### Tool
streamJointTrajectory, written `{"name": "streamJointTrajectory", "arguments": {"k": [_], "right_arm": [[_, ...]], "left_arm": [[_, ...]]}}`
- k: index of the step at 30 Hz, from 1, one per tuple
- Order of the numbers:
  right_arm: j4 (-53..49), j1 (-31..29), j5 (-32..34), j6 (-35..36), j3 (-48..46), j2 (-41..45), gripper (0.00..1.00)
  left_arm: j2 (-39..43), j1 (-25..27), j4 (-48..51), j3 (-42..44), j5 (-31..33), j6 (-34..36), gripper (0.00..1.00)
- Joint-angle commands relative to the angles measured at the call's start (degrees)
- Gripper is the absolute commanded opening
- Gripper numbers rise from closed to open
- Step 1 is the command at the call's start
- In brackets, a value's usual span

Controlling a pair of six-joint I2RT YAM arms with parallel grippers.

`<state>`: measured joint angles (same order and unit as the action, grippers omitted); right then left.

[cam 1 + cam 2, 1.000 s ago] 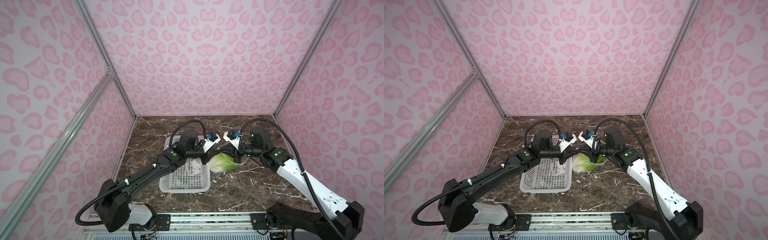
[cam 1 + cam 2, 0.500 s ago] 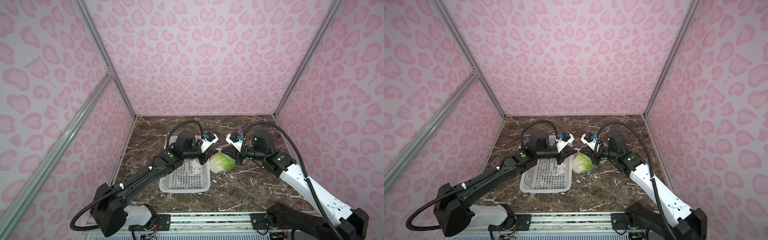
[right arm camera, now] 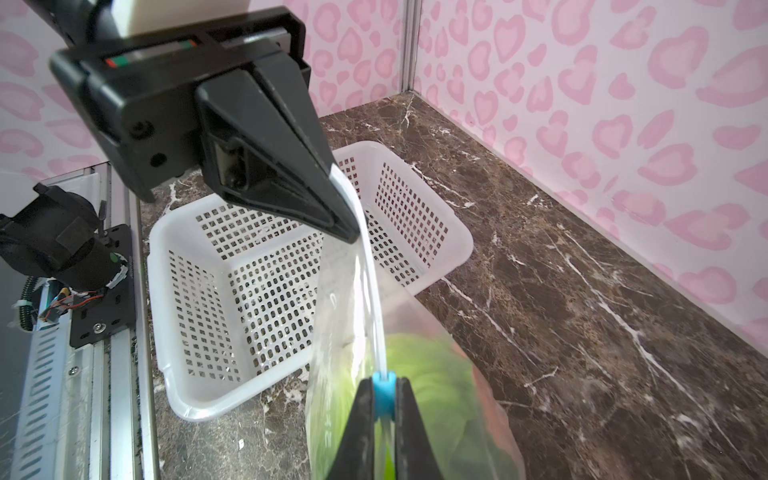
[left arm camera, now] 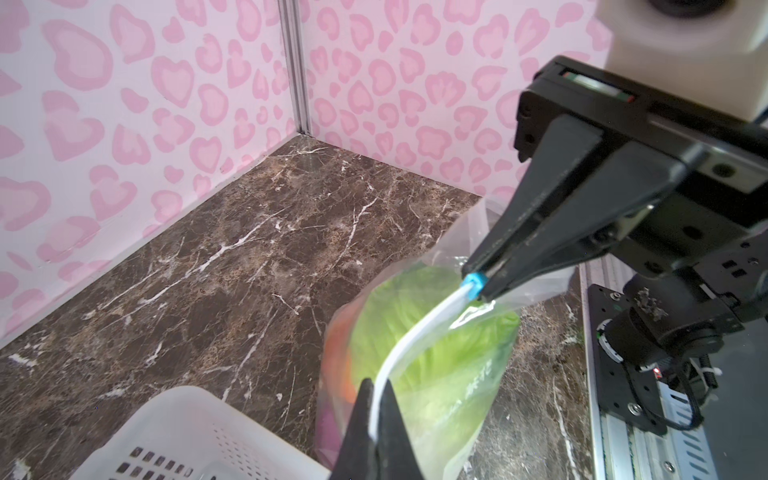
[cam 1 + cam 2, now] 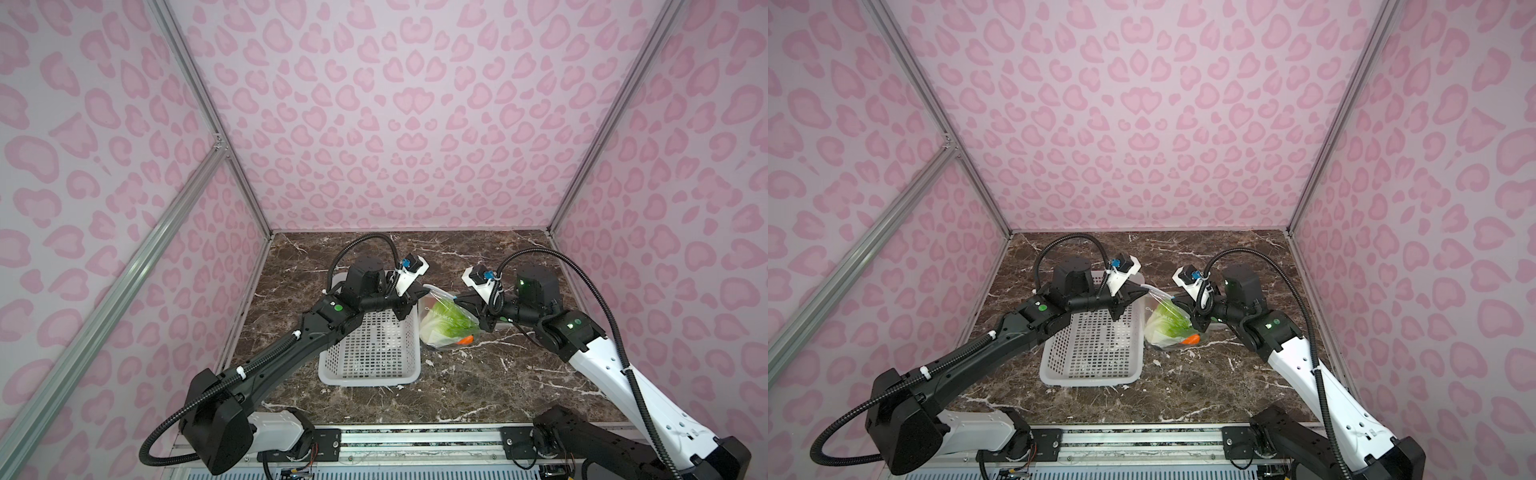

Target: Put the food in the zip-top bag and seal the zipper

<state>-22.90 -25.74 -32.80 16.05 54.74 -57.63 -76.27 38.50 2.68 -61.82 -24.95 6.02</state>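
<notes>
Food (image 5: 446,322) is sitting inside the bag (image 5: 436,299), which is hanging between both jaws. Left jaws are pinching the zipper (image 4: 415,332) end; right jaws are squeezing its blue slider (image 3: 382,392) tight.

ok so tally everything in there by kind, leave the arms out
zip-top bag: 1
blue slider: 1
white basket: 1
lettuce: 1
orange piece: 1
total: 5; any other food in the bag is too hidden to count
</notes>
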Motion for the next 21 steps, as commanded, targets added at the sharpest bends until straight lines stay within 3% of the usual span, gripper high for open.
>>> {"name": "streamJointTrajectory", "arguments": {"k": [1,21], "right_arm": [[-4.91,0.24,3.80,-1.10,-0.58,0.95,0.01],[-8.56,1.19,9.28,-8.91,-4.79,9.37,0.00]], "left_arm": [[-1.15,-1.21,-3.20,-2.05,8.57,-1.50,0.03],[-13.88,-6.35,-4.55,-12.15,15.21,-7.57,0.04]]}}
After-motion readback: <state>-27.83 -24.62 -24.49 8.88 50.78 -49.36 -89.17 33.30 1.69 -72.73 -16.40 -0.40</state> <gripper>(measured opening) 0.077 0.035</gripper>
